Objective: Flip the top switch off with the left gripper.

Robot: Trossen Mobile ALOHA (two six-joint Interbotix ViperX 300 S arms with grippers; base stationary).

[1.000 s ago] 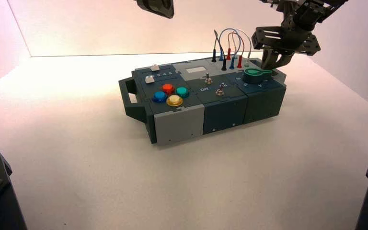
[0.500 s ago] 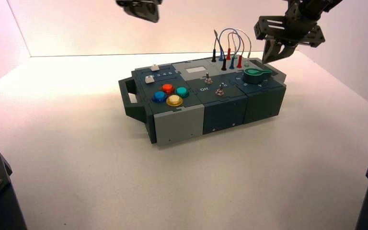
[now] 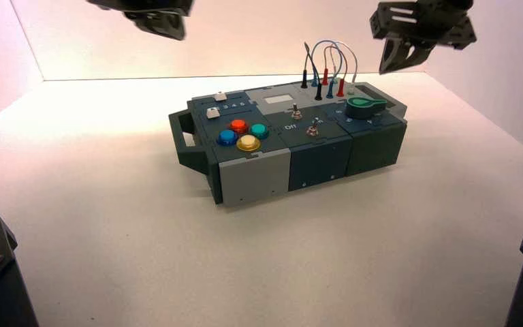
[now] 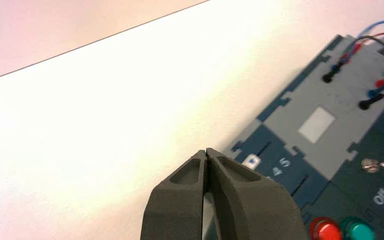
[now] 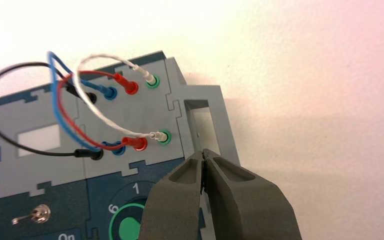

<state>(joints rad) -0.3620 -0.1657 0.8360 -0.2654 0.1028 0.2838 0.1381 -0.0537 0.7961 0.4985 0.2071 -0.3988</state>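
- The left gripper is raised apart from the box, toward the desk's back and left of the wires; its fingers are together.
- The right gripper is up near the box's back right corner, apart from it, its fingers also together.
- The top switch stands mid-box, the farther back of two toggles, between the coloured buttons and the green knob, beside the "Off" print.
- The wires arch above the box's back right part, between the two grippers; the right one is nearer them.
- The desk spreads past the box's front and both ends.
- Behind, its back edge meets the pale wall.
- A handle juts from the box's left end.
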